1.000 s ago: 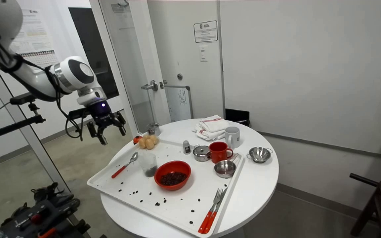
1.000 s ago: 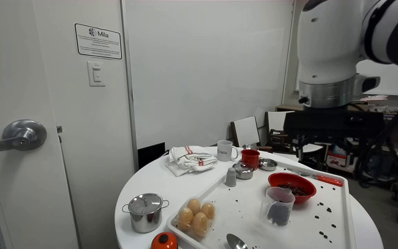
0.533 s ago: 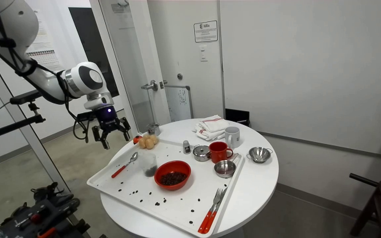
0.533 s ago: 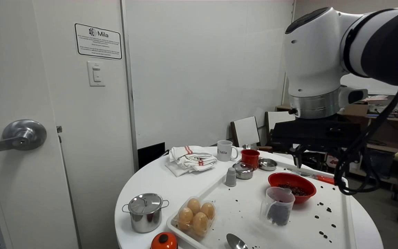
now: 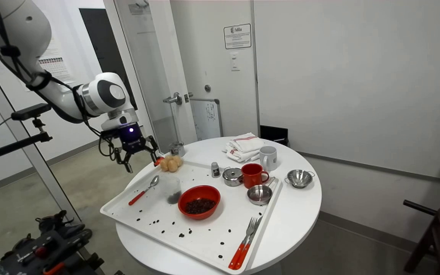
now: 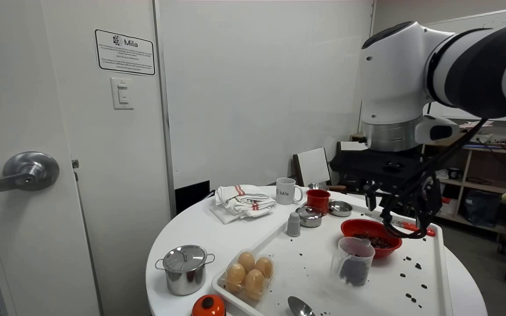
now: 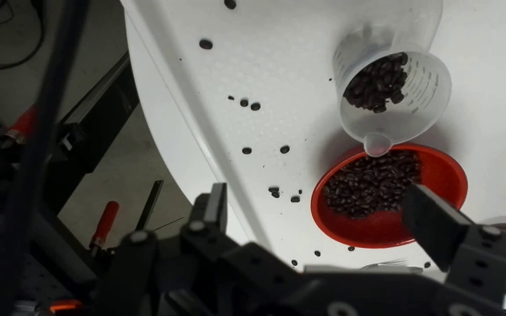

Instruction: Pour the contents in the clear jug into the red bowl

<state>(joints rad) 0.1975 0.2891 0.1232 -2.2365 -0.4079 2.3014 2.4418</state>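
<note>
Gripper [image 7: 316, 193] is nearest in the wrist view: fingers spread wide, nothing held, hanging apart from everything on the tray [image 5: 235, 206].

Clear jug [image 7: 428, 98] next: upright on the tray, dark beans [image 7: 374, 85] in the bottom, spout toward the red bowl [image 7: 446, 177], handle on the side away from it. Bowl sits just beside the jug; can't tell if they touch. It has a heap of beans too. Strays lie loose around both.

Step in hand, my read: approach to the jug. Not grasped, and with beans in it the pour isn't done.

Next: get over the jug, line the fingers up to straddle handle or wall (can't tell which is planned), go down, close on it. Keep off the bowl rim, clearance looks tight. Then lift upright before tilting. Spout faces the bowl, so a short shift plus a tilt should do.

Farther off in an exterior view: lidded metal pot [image 5: 233, 178], red mug [image 5: 251, 179], shaker [image 5: 215, 170], egg pack [image 5: 172, 164], white mug [image 5: 271, 156], then folded towels [image 5: 245, 147] on the desk [image 5: 292, 225]. None looks in the way.
</note>
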